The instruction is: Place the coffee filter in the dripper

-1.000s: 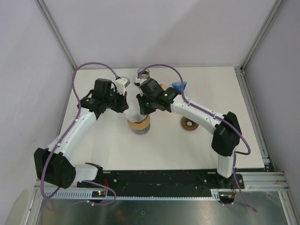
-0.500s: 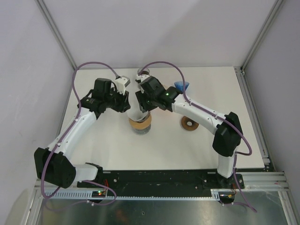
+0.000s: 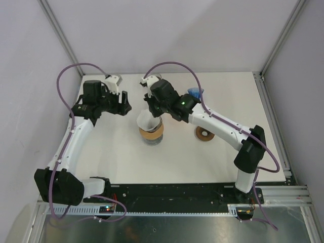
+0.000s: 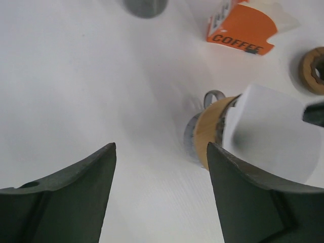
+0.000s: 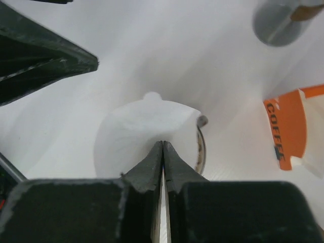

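The right pincer (image 5: 163,146) is shut on nothing above the filter (image 5: 132,132) over the mid-bench (image 3: 116,152) dripper (image 4: 208,130), while the left pincer (image 4: 161,148) gapes released beside it.

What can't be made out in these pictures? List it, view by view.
- Top view: dripper inside, covered by the coffee filter; seating unclear.
- Top view: right pincer, hidden under its own wrist.
- Right wrist: coffee box, cut by the right edge.
- Left wrist: grey round object, cut by the top edge, blurred.
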Controlling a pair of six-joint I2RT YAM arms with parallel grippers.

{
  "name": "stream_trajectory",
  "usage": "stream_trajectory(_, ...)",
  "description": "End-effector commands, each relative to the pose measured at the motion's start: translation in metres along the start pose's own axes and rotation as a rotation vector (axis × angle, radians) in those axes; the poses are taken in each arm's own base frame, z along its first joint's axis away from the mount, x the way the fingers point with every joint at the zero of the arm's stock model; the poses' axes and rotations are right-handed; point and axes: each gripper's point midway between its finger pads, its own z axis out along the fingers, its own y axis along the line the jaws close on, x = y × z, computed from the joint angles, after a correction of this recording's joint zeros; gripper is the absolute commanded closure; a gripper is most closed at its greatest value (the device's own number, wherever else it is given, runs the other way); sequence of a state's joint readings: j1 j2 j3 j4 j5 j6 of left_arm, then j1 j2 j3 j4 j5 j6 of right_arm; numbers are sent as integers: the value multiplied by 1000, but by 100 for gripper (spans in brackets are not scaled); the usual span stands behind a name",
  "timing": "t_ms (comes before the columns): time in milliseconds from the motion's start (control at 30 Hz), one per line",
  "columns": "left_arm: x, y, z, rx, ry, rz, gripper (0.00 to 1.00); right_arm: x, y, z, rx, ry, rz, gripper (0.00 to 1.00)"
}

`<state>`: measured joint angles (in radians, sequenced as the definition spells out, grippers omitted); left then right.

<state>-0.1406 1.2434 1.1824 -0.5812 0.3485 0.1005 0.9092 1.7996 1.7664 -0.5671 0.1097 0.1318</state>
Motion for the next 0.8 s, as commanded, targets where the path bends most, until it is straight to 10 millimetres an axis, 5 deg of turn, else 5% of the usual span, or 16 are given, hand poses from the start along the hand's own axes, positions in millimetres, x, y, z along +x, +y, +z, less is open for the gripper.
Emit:
stream_trajectory(0,-18,9,-13,3,-70,-33,23,-5,16,8,-56,22,-39,98)
stream_trajectory(400,-1,28,-15,-16,-56,-74,21,79,11,56,2,296,-121,100)
stream_trajectory(767,11,21,-7,33,-30,-99,22,104,12,89,64,405,-212,100)
